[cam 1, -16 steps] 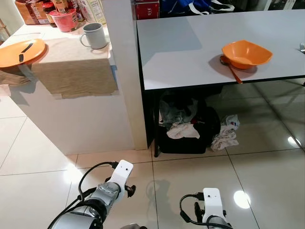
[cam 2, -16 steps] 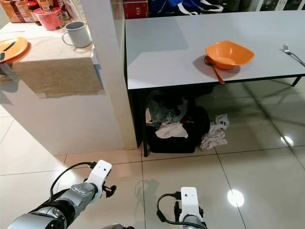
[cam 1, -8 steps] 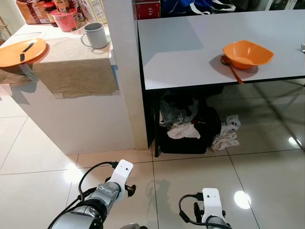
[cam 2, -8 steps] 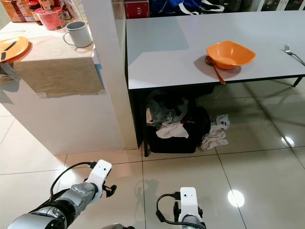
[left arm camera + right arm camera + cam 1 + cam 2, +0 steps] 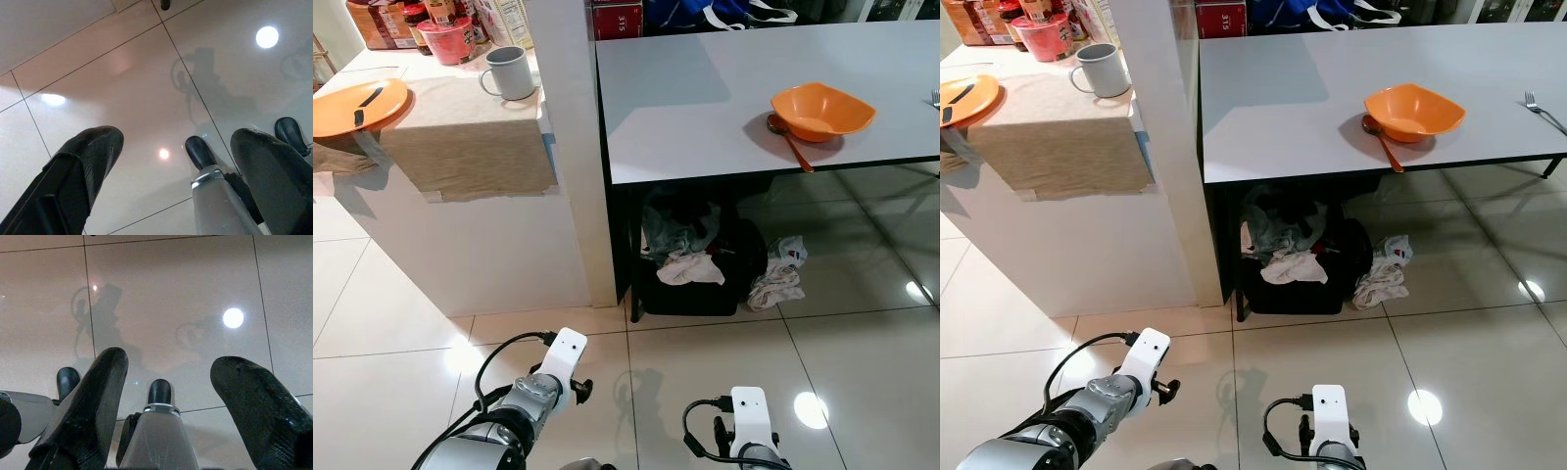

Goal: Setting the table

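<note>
Both arms hang low over the tiled floor [image 5: 862, 372]. The left gripper [image 5: 171, 161] has its fingers spread apart, holding nothing; the right gripper [image 5: 166, 396] likewise stands apart and empty.

On the grey table [image 5: 705, 108], an orange bowl [image 5: 822, 108] sits near the front edge toward the right end, with a spoon [image 5: 793, 147] touching its left side, handle reaching the table's front edge. A fork [image 5: 1540, 110] lies at the far right edge.

On the white counter [image 5: 470, 245], a grey mug [image 5: 509, 73] stands at the right edge on a beige cloth [image 5: 460, 137]. An orange plate [image 5: 357, 106] sits at the left edge, carrying a dark utensil, possibly a knife.

Under the table, a dark basket [image 5: 700, 264] holds crumpled laundry.
</note>
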`<state>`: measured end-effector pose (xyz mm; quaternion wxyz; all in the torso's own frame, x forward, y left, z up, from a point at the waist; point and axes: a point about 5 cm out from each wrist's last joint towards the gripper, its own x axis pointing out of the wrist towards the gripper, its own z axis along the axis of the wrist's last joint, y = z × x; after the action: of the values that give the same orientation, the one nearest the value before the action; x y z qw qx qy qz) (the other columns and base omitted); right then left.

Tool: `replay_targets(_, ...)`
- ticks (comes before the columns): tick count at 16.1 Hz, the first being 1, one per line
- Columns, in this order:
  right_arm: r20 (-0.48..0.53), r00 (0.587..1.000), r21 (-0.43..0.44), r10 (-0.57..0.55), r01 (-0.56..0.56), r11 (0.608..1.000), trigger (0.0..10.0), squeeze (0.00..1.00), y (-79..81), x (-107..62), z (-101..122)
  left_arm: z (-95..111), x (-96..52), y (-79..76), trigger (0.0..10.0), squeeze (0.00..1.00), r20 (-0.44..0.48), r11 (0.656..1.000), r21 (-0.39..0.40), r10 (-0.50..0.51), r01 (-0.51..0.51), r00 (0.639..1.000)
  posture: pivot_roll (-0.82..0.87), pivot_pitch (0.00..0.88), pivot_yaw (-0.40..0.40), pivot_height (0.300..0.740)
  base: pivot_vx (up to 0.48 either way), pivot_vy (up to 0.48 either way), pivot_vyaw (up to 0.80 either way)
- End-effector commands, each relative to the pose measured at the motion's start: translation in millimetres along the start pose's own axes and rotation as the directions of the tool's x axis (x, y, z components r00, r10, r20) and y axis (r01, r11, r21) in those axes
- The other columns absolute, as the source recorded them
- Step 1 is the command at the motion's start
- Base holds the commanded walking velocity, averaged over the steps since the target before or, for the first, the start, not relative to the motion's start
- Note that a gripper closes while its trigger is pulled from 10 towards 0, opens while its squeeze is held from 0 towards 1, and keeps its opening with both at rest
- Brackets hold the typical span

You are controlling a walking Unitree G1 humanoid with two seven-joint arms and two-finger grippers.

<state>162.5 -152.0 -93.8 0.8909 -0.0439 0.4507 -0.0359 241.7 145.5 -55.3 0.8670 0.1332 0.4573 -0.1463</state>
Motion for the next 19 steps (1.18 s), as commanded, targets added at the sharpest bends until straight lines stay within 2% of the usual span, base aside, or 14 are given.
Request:
replay_targets(1,-0.014,1.000,-0.005,0.001,-0.001,1.000,10.0,0.00,1.1,-0.5,-2.7,0.6,0.0,0.7,10.0,0.00,-0.005,1.000,0.001,0.010,-0.010,1.000,-0.01,0.000,0.069,0.740,0.000,0.000,0.00)
replay_targets(19,-0.017,1.000,-0.008,0.000,0.000,1.000,10.0,0.00,0.6,-0.2,-2.1,0.7,-0.1,2.0,10.0,0.00,-0.008,1.000,0.008,0.013,-0.013,1.000,0.00,0.000,0.072,0.740,0.000,0.000,0.00)
